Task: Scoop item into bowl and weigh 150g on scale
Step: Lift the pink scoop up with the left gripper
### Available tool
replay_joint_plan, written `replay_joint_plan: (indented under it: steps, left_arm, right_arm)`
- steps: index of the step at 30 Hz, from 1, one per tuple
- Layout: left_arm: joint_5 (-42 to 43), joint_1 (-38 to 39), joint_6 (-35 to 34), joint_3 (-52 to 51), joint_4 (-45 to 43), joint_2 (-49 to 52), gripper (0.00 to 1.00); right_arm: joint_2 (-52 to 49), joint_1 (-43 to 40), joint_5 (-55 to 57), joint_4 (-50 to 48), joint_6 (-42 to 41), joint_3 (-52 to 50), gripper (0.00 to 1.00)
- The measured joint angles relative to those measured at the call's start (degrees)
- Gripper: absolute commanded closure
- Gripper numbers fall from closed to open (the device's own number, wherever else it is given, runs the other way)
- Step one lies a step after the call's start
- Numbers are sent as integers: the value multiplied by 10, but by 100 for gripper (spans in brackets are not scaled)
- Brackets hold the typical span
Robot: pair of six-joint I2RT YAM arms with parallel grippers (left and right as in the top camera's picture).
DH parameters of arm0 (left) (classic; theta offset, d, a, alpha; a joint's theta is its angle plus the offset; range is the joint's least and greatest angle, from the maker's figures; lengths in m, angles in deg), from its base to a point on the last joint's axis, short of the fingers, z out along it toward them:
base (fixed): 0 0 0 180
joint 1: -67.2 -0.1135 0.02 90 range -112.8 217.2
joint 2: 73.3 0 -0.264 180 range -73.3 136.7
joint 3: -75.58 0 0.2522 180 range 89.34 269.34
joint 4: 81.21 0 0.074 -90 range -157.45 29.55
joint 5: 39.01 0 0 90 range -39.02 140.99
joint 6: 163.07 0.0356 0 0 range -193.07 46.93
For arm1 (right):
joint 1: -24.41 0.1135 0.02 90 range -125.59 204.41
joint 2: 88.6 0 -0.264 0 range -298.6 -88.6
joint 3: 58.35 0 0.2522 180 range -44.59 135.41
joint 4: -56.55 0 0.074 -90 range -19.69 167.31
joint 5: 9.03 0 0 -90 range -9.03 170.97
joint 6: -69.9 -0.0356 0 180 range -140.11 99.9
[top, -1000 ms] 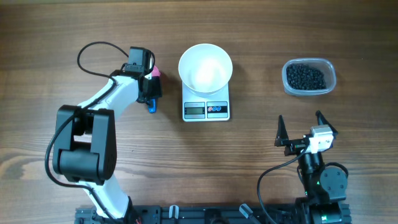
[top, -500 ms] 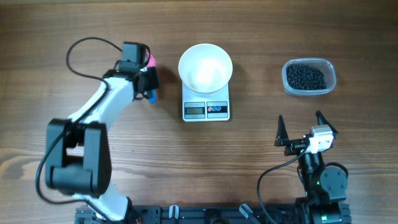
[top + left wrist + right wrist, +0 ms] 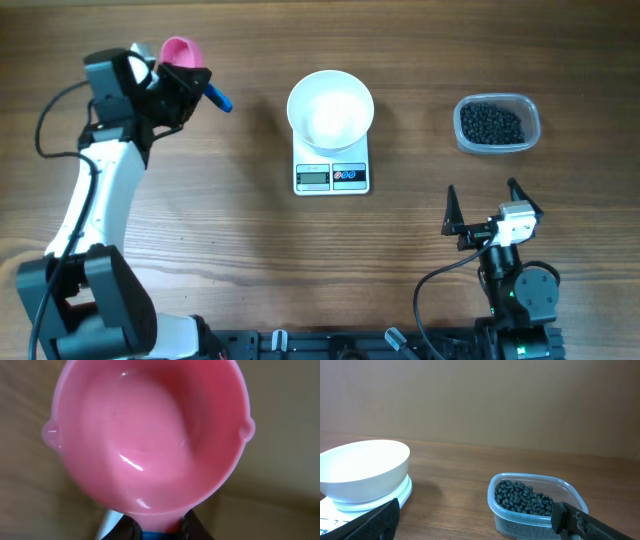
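Warm brown wood grain runs side to side across the table [image 3: 250, 250]. From the right wrist view, a plain brown wall [image 3: 480, 400] closes off the scene behind it.

At upper centre of the overhead view, the white bowl [image 3: 330, 108] sits on the scale [image 3: 331, 172]. It covers the platform, and the grey display [image 3: 313, 177] peeks out just below its rim. The bowl's inside is bare white.

Over at the upper right, well apart from the scale, the clear tub [image 3: 528, 112] holds the black beans [image 3: 490, 124] in a dark glossy heap.

In the upper left corner, the left hand [image 3: 178, 85] is clamped on the blue handle [image 3: 219, 99] of the pink scoop [image 3: 182, 50]. The left wrist view shows the scoop's cup [image 3: 150, 435] close up, smooth and bare inside. It is held well up over the table. A black cable [image 3: 45, 130] loops beside that arm.

At the lower right, the right hand [image 3: 481, 187] has its jaws spread wide with nothing between them, pointing up the frame toward the tub. In its own view the dark fingers [image 3: 375, 520] frame the bowl on the left and the tub on the right.

The bowl and scale stand between the scoop and the tub.
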Motion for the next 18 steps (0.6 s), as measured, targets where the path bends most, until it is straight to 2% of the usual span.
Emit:
replay_joint_plan:
  steps: [4,9,13,18]
  left_arm:
    - [66,-3,-86,0,0,0,96]
    - [121,5,-181,0,-1,0,96]
    - [146,10,-223,0,-1,0,96]
    - [158,32,-240,0,-26,0,96]
  right_arm:
    - [0,0,0,0,1,0,0]
    - [0,0,0,-2,23,0,0]
    - [0,0,-16,-27,30,0,0]
    - [0,0,-68,-52,10,1,0]
